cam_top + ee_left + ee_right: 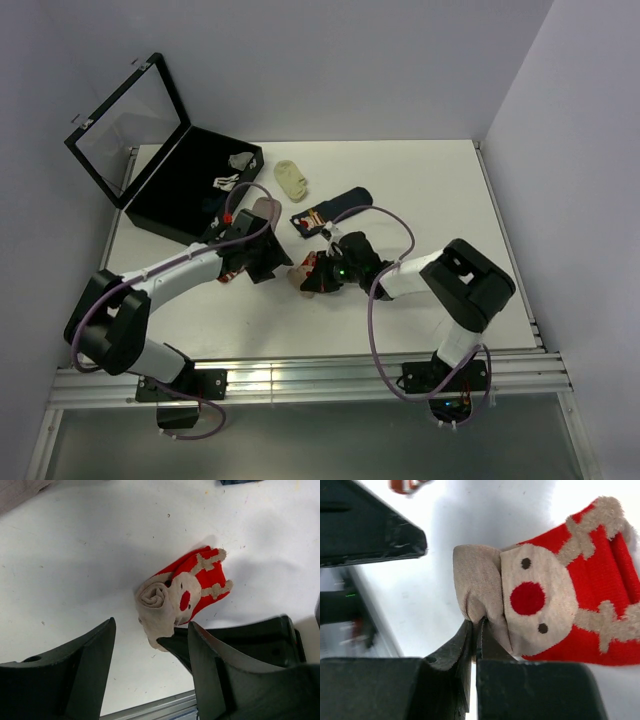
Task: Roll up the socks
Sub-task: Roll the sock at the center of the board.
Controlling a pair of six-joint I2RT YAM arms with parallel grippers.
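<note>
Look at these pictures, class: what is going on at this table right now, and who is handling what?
Two robot arms are working on a beige-and-red reindeer sock in the middle of the table. It is partly rolled: the beige end is wound into a coil and the red part lies flat. The right gripper is shut on the coil's edge. The left gripper is open, just short of the roll. A navy sock and a pink sock lie farther back, near an open black case.

You have an open black case (178, 205) on the tabletop (430, 200); small white-grey items (232, 172) lie inside it, and a pale-yellow sock (293, 178) lies just to its right.
</note>
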